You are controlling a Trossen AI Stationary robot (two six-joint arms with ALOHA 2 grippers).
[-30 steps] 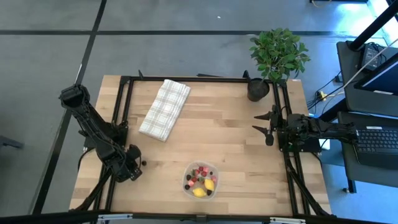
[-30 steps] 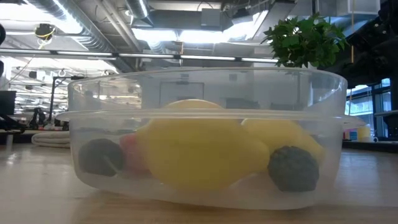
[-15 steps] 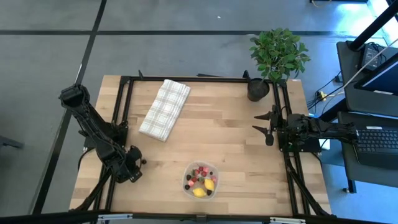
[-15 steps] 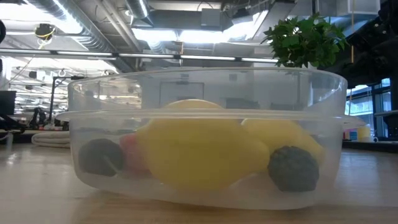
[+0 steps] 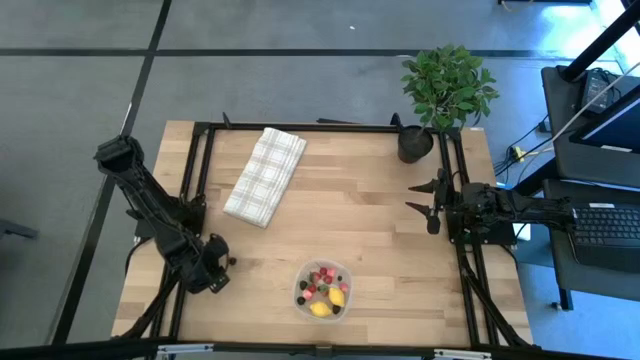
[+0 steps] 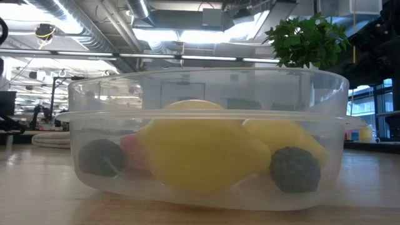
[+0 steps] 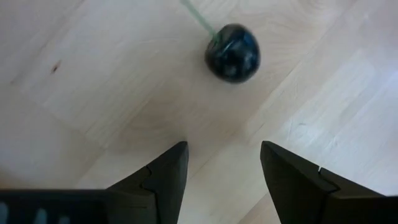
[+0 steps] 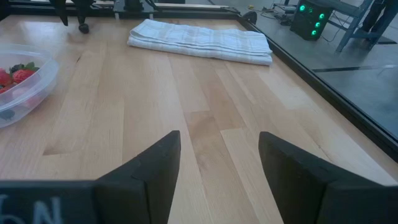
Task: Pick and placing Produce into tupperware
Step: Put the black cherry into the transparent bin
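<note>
A dark cherry (image 7: 233, 53) with a green stem lies on the bare wood, just ahead of my left gripper (image 7: 224, 165). That gripper points steeply down, open, with nothing between its fingers. In the high view the cherry (image 5: 232, 262) sits beside my left gripper (image 5: 214, 276) near the table's left near corner. The clear round tupperware (image 5: 299, 290) stands near the front edge and holds red, dark and yellow produce (image 5: 325, 290). The low view shows two yellow pieces (image 6: 200, 153) and dark berries (image 6: 294, 169) through its wall (image 6: 206, 94). My right gripper (image 5: 428, 207) waits open at the right edge.
A folded checked cloth (image 5: 265, 175) lies at the far left of the table. A potted plant (image 5: 447, 85) in a black pot (image 5: 415, 143) stands at the far right corner. Bare wood lies between the cherry and the tupperware.
</note>
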